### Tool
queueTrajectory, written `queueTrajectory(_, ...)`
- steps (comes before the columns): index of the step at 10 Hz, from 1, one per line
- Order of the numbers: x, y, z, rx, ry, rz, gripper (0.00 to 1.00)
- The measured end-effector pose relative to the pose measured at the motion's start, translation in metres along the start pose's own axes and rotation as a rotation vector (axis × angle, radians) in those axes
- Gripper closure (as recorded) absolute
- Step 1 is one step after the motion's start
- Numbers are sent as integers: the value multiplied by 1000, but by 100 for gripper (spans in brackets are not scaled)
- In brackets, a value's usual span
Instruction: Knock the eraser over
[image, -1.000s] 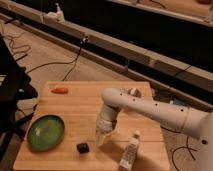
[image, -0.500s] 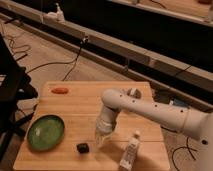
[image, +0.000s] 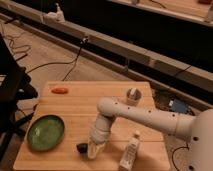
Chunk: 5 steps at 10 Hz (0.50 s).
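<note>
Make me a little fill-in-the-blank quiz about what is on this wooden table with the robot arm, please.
1. The gripper is down at the table's front edge, right beside the small black ____.
2. The plate on the left side of the table is ____ in colour.
3. The white bottle stands on the side of the gripper away from the ____.
4. The small orange-red item lies near the table's ____ left corner.

Missing words: eraser; green; plate; far
</note>
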Motion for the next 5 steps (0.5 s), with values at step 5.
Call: queueTrajectory(5, -6, -53, -24, 115, -11, -68, 100)
